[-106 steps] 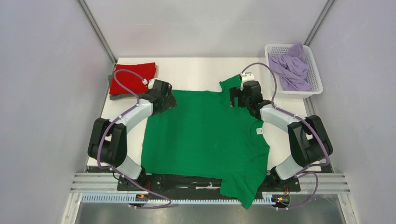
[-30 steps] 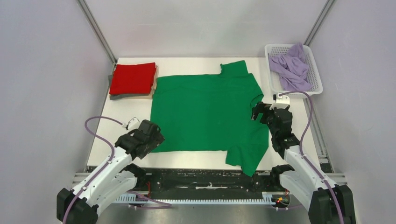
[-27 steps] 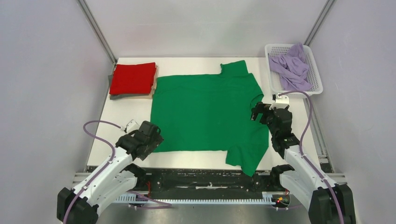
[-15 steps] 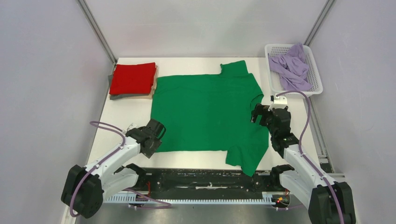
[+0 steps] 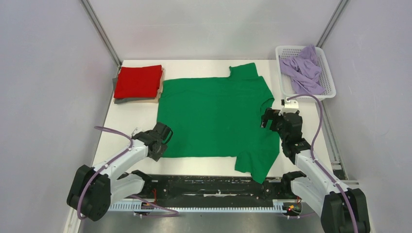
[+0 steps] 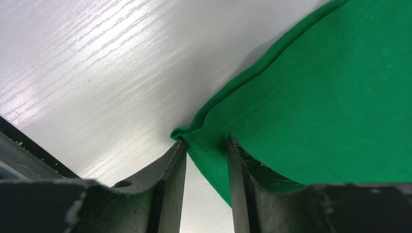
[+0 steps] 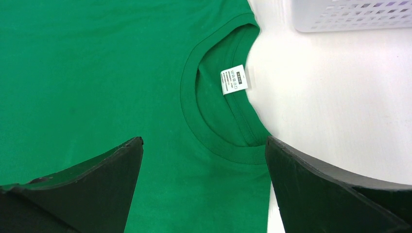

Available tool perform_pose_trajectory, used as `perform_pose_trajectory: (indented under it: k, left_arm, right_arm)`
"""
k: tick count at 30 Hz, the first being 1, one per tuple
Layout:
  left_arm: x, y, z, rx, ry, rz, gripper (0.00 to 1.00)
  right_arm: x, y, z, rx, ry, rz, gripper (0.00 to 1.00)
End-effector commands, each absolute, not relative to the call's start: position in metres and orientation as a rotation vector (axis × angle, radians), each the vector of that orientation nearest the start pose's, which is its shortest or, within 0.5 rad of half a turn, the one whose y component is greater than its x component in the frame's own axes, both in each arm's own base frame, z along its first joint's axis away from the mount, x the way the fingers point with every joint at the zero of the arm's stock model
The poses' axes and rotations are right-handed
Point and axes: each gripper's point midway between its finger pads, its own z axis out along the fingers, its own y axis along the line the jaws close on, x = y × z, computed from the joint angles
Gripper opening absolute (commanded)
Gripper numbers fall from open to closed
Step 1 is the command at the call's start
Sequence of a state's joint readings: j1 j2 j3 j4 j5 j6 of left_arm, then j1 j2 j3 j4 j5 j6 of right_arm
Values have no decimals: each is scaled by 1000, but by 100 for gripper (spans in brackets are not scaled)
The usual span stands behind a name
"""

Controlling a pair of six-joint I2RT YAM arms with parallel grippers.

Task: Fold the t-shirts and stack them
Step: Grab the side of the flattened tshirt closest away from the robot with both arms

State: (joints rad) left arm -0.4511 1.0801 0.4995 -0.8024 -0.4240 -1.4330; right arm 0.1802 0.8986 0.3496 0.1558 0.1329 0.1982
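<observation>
White table (image 5: 204, 68) holds basket (image 5: 324, 95) containing lavender t-shirts (image 5: 303, 70).

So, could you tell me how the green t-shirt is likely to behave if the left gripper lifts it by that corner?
The green t-shirt will probably drape and sag, being thin cloth lying flat. Its hem corner already bunches between the left gripper fingers, so it likely folds easily. It looks light, and may drag across the smooth table.

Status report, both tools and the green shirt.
Left tool closing on green shirt hem corner. Right tool open above collar. Nothing blocking.
</observation>
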Motion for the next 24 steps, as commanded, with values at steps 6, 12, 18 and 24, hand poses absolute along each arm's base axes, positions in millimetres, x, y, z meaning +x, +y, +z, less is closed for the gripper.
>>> perform_pose_trajectory:
  k: [6, 12, 18, 24]
  left_arm:
    - [183, -43, -7, -1375, 2317, 120, 25]
    - [186, -33, -2, -1361, 2290, 143, 2]
    - [211, -18, 16, -1255, 2251, 85, 2]
    - [226, -22, 11, -1197, 2306, -30, 2]
  right_arm:
    - [313, 39, 119, 114, 1934, 110, 98]
    - [313, 40, 121, 104, 1940, 111, 98]
    - [307, 53, 115, 46, 2010, 172, 98]
    - [282, 79, 91, -81, 2159, 179, 98]
